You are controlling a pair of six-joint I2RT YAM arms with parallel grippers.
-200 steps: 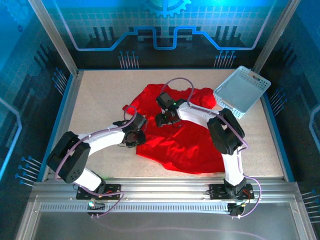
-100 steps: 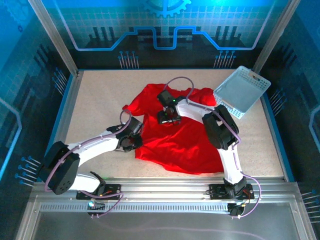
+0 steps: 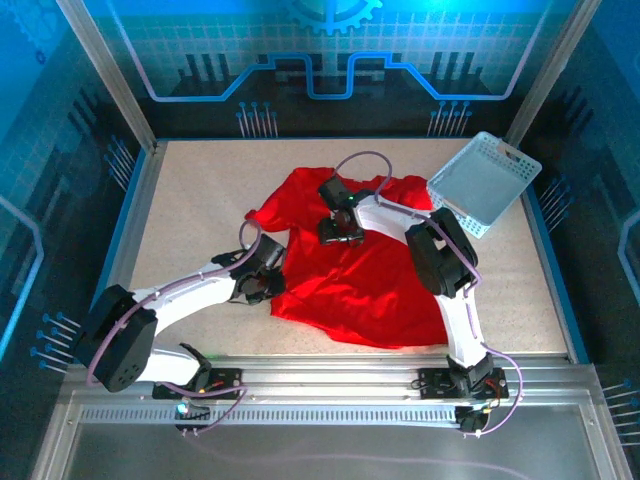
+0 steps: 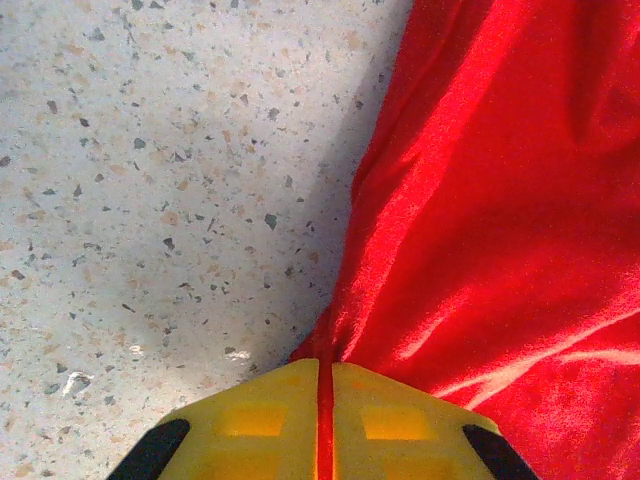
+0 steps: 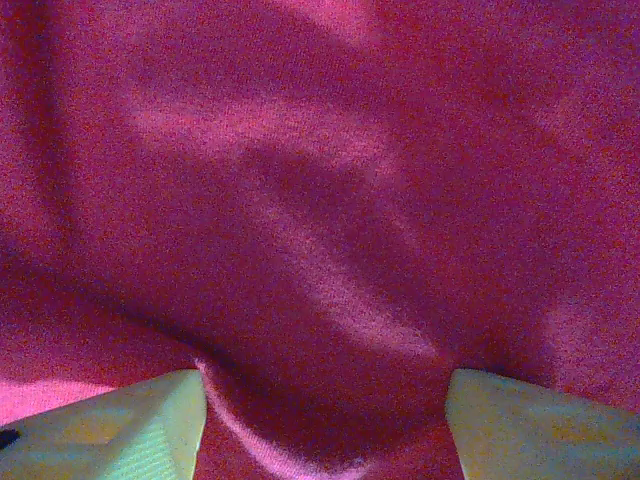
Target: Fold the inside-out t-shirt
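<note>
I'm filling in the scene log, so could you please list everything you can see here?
t-shirt: one, bright red, lying rumpled in the middle of the table.
basket: one, light blue mesh, at the table's far right corner.
table: one, speckled beige, under everything.
left arm: one, white and black, reaching from the near left.
right arm: one, white and black, reaching from the near right.
left hand: one, yellow fingers, shut on the t-shirt's left edge.
right hand: one, pale fingers, open, down on the t-shirt's far part.
</note>
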